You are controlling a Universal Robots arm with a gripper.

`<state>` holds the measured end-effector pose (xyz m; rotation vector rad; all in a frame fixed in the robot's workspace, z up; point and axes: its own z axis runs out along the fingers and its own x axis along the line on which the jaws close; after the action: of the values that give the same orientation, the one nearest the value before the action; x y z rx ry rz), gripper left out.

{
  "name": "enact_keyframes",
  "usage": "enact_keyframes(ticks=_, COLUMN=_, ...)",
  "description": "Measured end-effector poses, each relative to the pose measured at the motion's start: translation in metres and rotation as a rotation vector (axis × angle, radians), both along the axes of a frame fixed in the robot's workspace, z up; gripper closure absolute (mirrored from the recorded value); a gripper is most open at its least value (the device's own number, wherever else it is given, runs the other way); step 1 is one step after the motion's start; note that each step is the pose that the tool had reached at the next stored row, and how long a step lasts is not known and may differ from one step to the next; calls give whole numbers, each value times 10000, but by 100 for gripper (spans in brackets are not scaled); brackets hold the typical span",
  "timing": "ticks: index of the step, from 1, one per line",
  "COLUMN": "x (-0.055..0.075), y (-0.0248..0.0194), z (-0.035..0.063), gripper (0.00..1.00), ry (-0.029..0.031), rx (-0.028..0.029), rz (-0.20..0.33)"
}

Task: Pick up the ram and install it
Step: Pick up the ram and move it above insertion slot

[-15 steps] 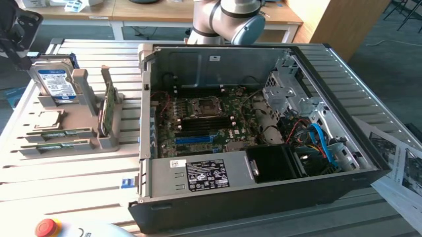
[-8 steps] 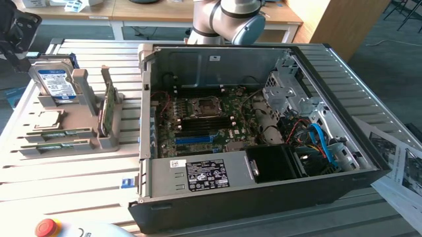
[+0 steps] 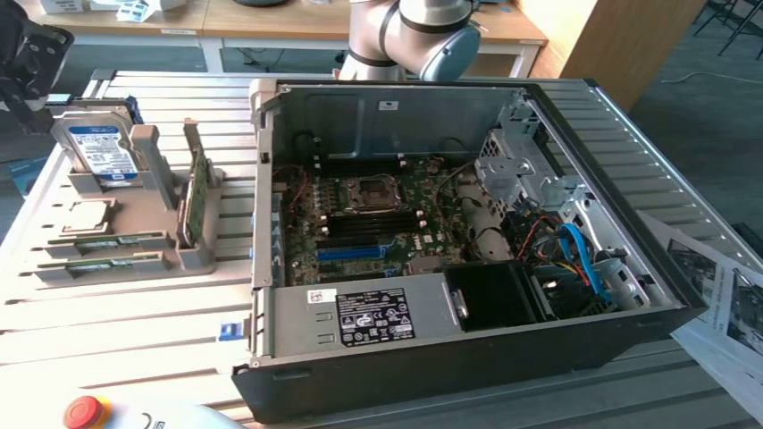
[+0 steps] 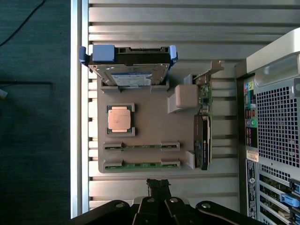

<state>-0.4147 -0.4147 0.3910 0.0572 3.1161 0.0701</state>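
Observation:
Two ram sticks, thin green boards, lie edge-up in the slots of a beige holder (image 4: 150, 117); one ram stick (image 4: 140, 165) is nearest my gripper, the other (image 4: 140, 146) just beyond it. In the exterior view the ram (image 3: 105, 243) sits at the holder's front on the exterior view's left. My gripper (image 4: 158, 185) hangs high above the slatted table, just off the holder's edge beside the ram slots, its dark fingers shut with nothing between them. The open computer case (image 3: 477, 223) shows the motherboard (image 3: 370, 223) with its dark memory slots.
The holder also carries a silver hard drive (image 4: 131, 70) with a blue-white label, a square CPU chip (image 4: 120, 119) and an upright card (image 4: 202, 145). The arm's joint (image 3: 417, 31) rises behind the case. A red stop button (image 3: 86, 411) sits at the front; papers (image 3: 727, 304) lie on the exterior view's right.

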Motion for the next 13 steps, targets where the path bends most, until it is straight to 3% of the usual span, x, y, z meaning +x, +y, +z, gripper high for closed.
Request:
enact_keyframes(ticks=4, x=0, y=-20, z=1, gripper=90, ry=1, rx=-1, rz=0)
enact_keyframes(ticks=13, x=0, y=-22, z=0, gripper=90, ry=0, rx=-1, rz=39)
